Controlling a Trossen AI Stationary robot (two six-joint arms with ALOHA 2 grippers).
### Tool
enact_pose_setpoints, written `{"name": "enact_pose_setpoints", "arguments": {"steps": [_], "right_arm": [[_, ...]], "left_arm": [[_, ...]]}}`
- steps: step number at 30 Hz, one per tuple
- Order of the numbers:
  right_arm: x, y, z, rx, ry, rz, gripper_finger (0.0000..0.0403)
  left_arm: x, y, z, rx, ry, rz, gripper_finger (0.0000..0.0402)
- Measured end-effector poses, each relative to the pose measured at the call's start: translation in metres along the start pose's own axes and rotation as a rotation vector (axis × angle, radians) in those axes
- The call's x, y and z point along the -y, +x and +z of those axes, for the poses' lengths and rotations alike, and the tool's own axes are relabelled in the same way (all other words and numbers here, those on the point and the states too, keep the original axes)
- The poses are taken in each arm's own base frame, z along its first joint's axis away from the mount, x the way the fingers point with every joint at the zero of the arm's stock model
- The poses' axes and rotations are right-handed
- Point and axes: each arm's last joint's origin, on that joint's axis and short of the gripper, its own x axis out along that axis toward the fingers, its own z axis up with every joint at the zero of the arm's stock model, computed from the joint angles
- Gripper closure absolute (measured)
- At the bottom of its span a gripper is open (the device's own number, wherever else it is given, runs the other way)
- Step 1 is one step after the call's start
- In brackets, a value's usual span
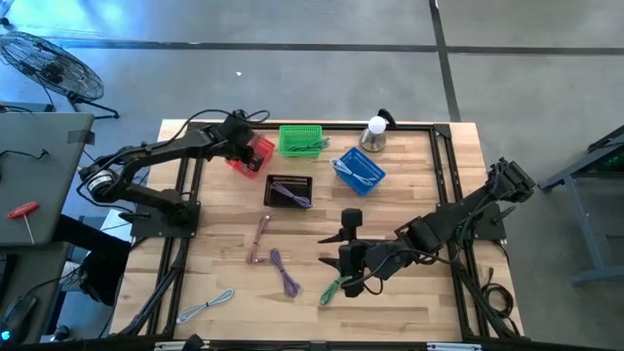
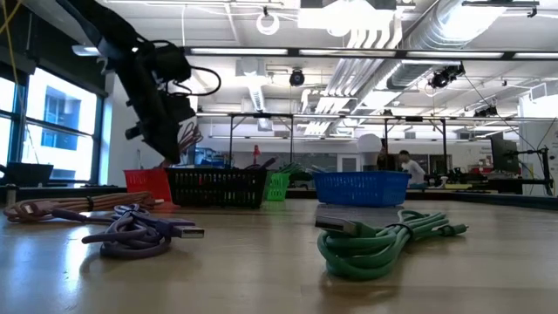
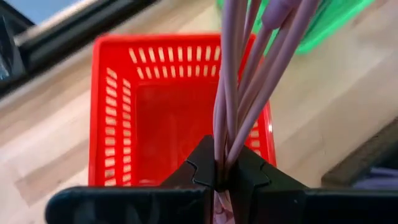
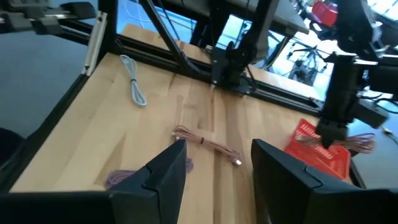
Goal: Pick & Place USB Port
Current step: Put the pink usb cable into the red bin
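Your left gripper clamps a pink cable over the red basket, upper left; undropped. Right gripper gapes empty; cables remain.

A bundle of pink cable hangs in several strands straight over the red basket, pinched between the shut fingers of the left tool. The red basket stands at the back left of the table, beside the green basket. On the table lie a green cable coiled near the front, a purple cable bunched loosely, a pink cable stretched out, and a grey cable near the front left corner.
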Motion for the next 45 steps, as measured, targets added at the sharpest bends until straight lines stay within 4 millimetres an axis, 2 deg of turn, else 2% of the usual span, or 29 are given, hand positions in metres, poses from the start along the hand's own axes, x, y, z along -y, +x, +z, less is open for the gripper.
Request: {"name": "enact_pose_setpoints", "arguments": {"steps": [8, 19, 24, 30, 33, 36, 42, 45], "right_arm": [[-0.001, 0.0, 0.0, 0.003, 0.018, 0.024, 0.0233], [-0.001, 0.0, 0.0, 0.002, 0.018, 0.024, 0.0242], [-0.001, 0.0, 0.0, 0.001, 0.017, 0.025, 0.0241], [-0.001, 0.0, -0.001, -0.01, 0.006, 0.027, 0.0249], [-0.002, 0.0, -0.002, -0.019, -0.003, 0.055, 0.0248], [-0.003, 0.0, -0.003, -0.019, -0.032, 0.102, 0.0246], [-0.005, -0.001, -0.006, -0.048, -0.077, 0.18, 0.0248], [-0.006, -0.001, -0.009, -0.075, -0.087, 0.217, 0.0248]], "left_arm": [[-0.002, 0.008, -0.006, -0.074, 0.006, 0.067, 0.0381], [-0.002, 0.011, -0.008, -0.103, 0.007, 0.078, 0.024], [0.002, 0.003, -0.001, -0.157, -0.019, -0.004, 0.0199], [0.009, -0.017, 0.002, -0.357, -0.061, -0.243, 0.0184], [0.018, -0.026, -0.004, -0.479, -0.08, -0.372, 0.0184], [0.03, -0.037, -0.015, -0.595, -0.099, -0.429, 0.0184], [0.07, -0.058, -0.036, -0.712, -0.101, -0.42, 0.0183], [0.096, -0.066, -0.05, -0.718, -0.096, -0.358, 0.0183]]}}
